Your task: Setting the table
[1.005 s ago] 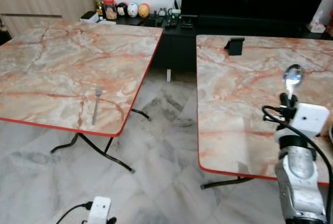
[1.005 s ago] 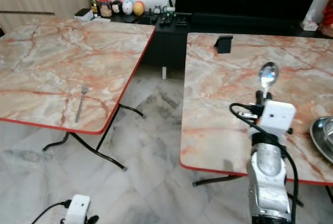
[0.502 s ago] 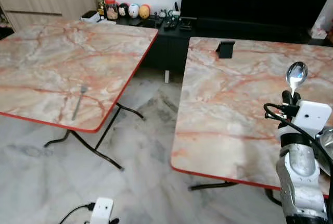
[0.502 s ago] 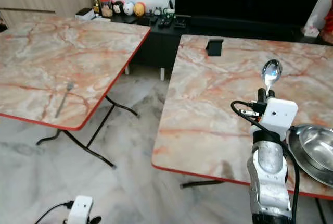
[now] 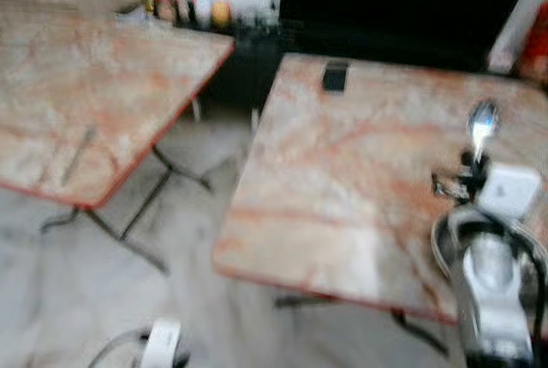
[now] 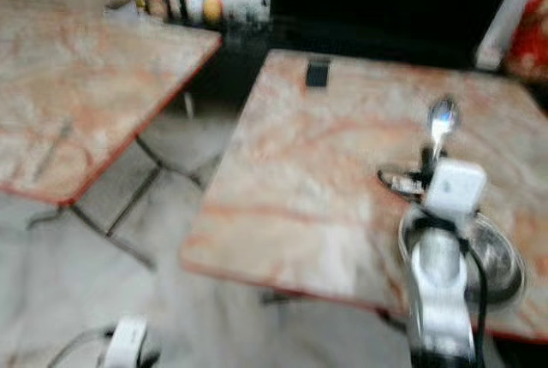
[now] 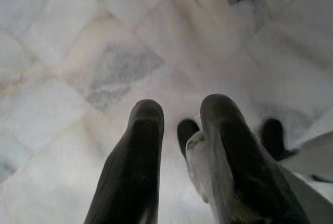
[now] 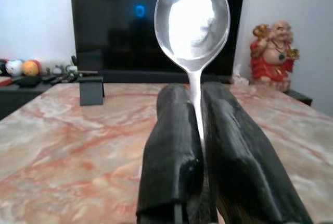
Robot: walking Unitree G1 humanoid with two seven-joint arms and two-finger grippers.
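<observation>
My right gripper (image 5: 473, 158) is raised over the right marble table (image 5: 342, 180), shut on the handle of a silver spoon (image 5: 482, 120). The spoon points forward, nearly level, with its bowl (image 8: 192, 13) beyond the fingertips (image 8: 174, 96). A steel bowl (image 6: 495, 257) lies on that table just beyond my right forearm, partly hidden by it. A fork (image 5: 77, 154) lies near the front edge of the left marble table (image 5: 51, 77). My left gripper (image 7: 182, 114) hangs low over the floor, its fingers slightly apart and holding nothing. The head views are blurred.
A gap of pale tiled floor (image 5: 180, 214) with folding table legs (image 5: 128, 222) separates the two tables. A small black stand (image 5: 336, 75) sits at the right table's far edge. Behind it are a dark TV (image 8: 130, 31), a low cabinet with ornaments (image 5: 193, 13) and a red figurine (image 8: 273, 52).
The whole picture has shifted left and blurred, so the camera has swung toward the right table. The steel bowl has come further into view there. The spoon stays nearly level in my right gripper.
</observation>
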